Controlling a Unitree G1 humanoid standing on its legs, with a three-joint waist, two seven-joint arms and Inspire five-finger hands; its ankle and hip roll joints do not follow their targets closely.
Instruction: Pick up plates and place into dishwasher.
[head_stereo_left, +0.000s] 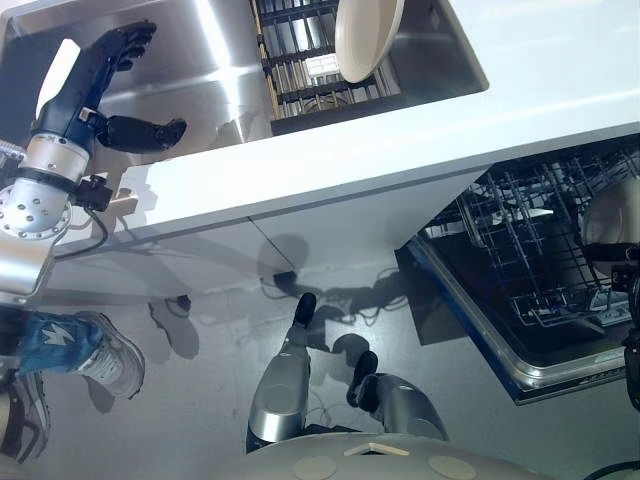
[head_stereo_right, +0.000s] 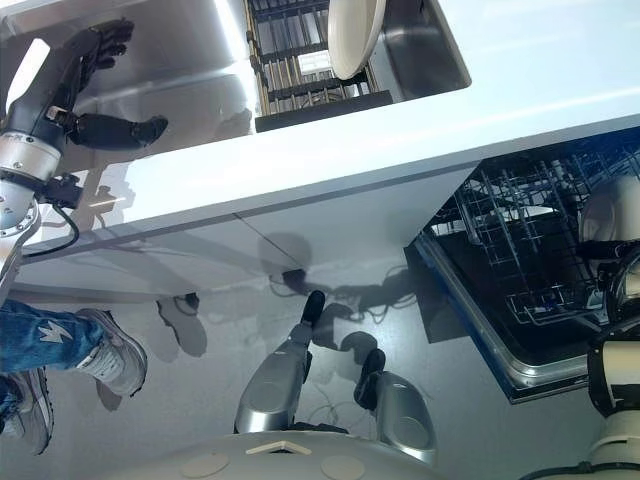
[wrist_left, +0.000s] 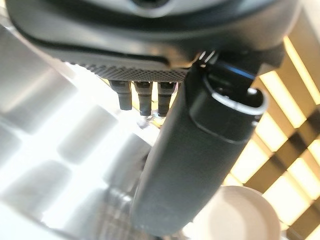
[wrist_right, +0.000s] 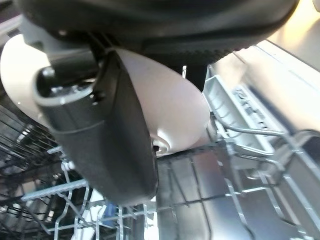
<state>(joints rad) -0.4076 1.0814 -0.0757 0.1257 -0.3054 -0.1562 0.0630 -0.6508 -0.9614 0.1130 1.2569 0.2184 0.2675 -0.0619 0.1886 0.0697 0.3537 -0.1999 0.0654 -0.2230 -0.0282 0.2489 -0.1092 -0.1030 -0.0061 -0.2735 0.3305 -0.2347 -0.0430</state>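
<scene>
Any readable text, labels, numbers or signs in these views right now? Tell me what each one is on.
No text can be read.
Small pale label on the rack in the sink: print too small to read.
White mark on the person's jeans: a pattern, no letters legible.
Plates, dishwasher basket, counter: no markings visible.
</scene>
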